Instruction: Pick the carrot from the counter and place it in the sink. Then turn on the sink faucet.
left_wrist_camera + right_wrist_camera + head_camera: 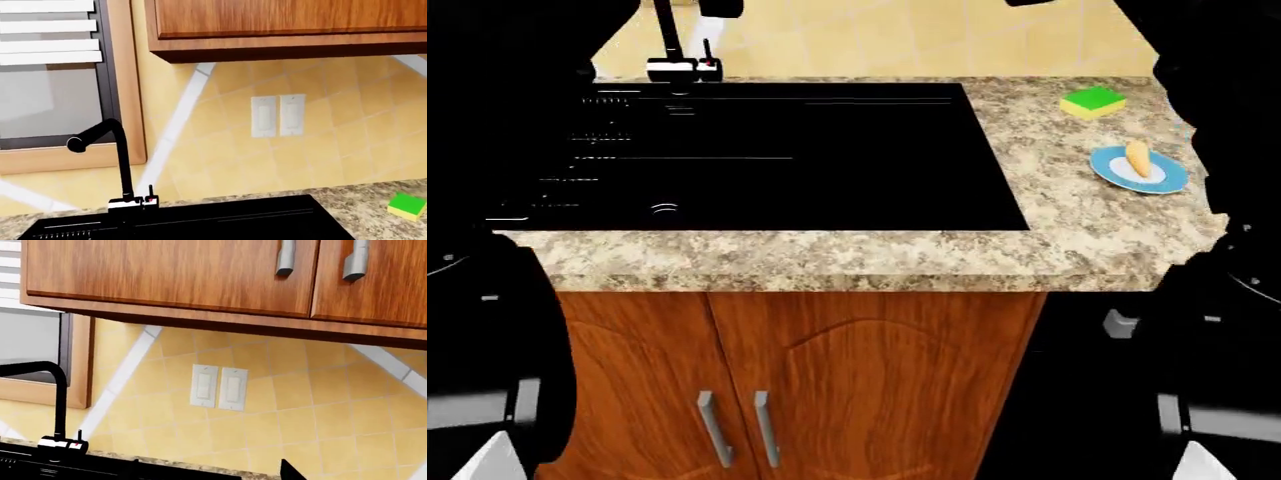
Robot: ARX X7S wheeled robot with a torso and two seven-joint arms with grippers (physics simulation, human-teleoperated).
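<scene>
The stubby orange carrot (1138, 158) lies on a blue plate (1158, 181) at the right end of the speckled counter (827, 255). To its left the wide black sink (761, 150) is set into the slab. The sink faucet (671, 40) stands at the basin's back left, and its black spout (120, 150) and red-marked lever (151, 196) also show in the left wrist view. Both arms are raised as dark shapes at the head view's sides. Only dark bits of my left gripper (718, 8) and right gripper (1044, 3) reach the top edge. One dark fingertip (291, 472) shows in the right wrist view.
A green-and-yellow sponge (1093, 101) sits behind the plate near the tiled wall. Wooden wall cabinets (200, 275) hang above the counter, with a pair of light switches (219, 386) below them and a window (47, 75) behind the faucet. Cabinet doors (801, 380) close the counter's front.
</scene>
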